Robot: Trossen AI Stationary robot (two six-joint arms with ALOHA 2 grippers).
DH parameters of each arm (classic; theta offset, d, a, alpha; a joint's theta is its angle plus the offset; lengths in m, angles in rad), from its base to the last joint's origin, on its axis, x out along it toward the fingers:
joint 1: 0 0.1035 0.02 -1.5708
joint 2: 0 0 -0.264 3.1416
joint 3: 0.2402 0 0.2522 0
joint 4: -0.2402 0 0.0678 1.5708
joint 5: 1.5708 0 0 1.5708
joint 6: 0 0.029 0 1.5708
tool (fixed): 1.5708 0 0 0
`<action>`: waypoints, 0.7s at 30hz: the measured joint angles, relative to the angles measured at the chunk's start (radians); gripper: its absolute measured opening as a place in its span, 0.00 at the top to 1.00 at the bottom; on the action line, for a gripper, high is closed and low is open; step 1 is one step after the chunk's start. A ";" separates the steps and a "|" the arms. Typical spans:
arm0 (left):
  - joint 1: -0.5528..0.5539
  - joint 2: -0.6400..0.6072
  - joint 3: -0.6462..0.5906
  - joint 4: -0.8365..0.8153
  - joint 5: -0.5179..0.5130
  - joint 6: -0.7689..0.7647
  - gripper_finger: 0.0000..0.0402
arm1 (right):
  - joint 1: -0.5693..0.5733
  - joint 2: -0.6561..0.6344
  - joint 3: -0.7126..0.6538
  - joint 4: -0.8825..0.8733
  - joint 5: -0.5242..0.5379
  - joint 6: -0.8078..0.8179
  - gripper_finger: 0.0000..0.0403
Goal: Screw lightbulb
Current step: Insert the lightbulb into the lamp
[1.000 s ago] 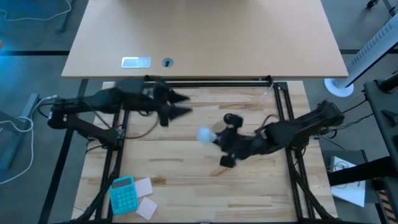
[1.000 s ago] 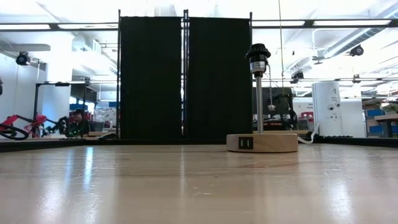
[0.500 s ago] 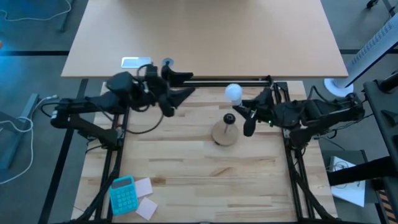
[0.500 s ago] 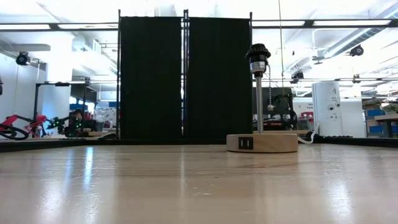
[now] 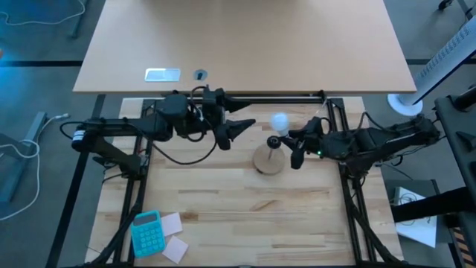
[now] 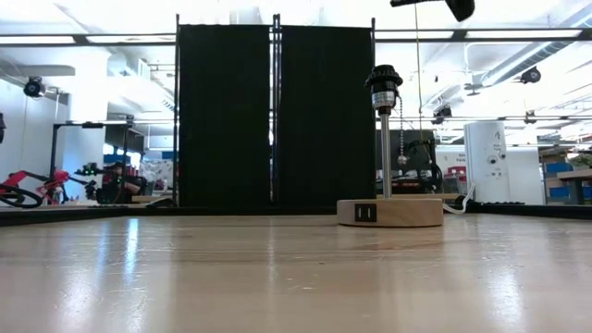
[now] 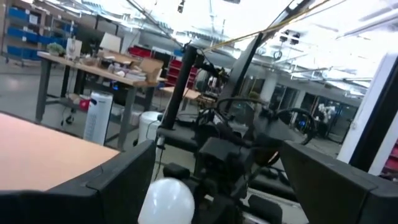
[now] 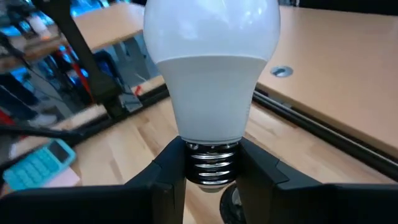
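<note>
Now the right end effector (image 5: 291, 141) is clenched on the metal screw base of the glossy white globe-shaped lightbulb (image 5: 279, 120), as the right wrist view shows plainly: the two dark fingers (image 8: 165, 174) pinch the threaded neck from either side and the globe (image 8: 211, 62) stands out beyond them. Seen from above, the bulb hangs in the air just beyond the round wooden disc stand (image 5: 268, 159), whose thin post carries a black socket (image 5: 274, 141) that sits close beside the right fingertips. The left end effector (image 5: 236, 128) is released, its fingers spread wide and empty, pointing toward the bulb from the other side; in its own view the white globe (image 7: 165, 200) shows between its two dark fingers (image 7: 112, 180), near but not touched. To my judgement the step in hand is bringing the bulb's thread over the socket. Doing it well calls for tipping the bulb so its thread points straight down the post's axis, centring it over the socket's mouth, then lowering gently until the thread seats before any turning. A tilted start would likely cross-thread or push the light stand over, so the free left end effector could steady the post or base. A turquoise calculator (image 5: 146, 231) lies well apart from both.
</note>
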 joint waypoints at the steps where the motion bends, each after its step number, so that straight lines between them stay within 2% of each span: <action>1: 0.000 0.000 0.000 0.006 -0.004 -0.001 0.16 | 0.000 -0.016 -0.019 0.017 0.000 -0.025 0.77; 6: 0.000 0.002 0.000 0.008 -0.062 0.003 0.16 | -0.003 -0.066 -0.091 0.063 -0.004 -0.077 0.77; 12: 0.001 0.082 -0.014 0.010 -0.065 0.053 0.17 | -0.009 -0.078 -0.127 0.102 -0.024 -0.091 0.77; 16: 0.017 0.106 -0.018 0.018 -0.062 0.072 0.19 | -0.025 -0.083 -0.150 0.113 -0.022 -0.006 0.77; 21: 0.028 0.086 -0.041 0.190 -0.054 0.149 0.20 | -0.024 -0.084 -0.183 0.145 -0.020 -0.028 0.78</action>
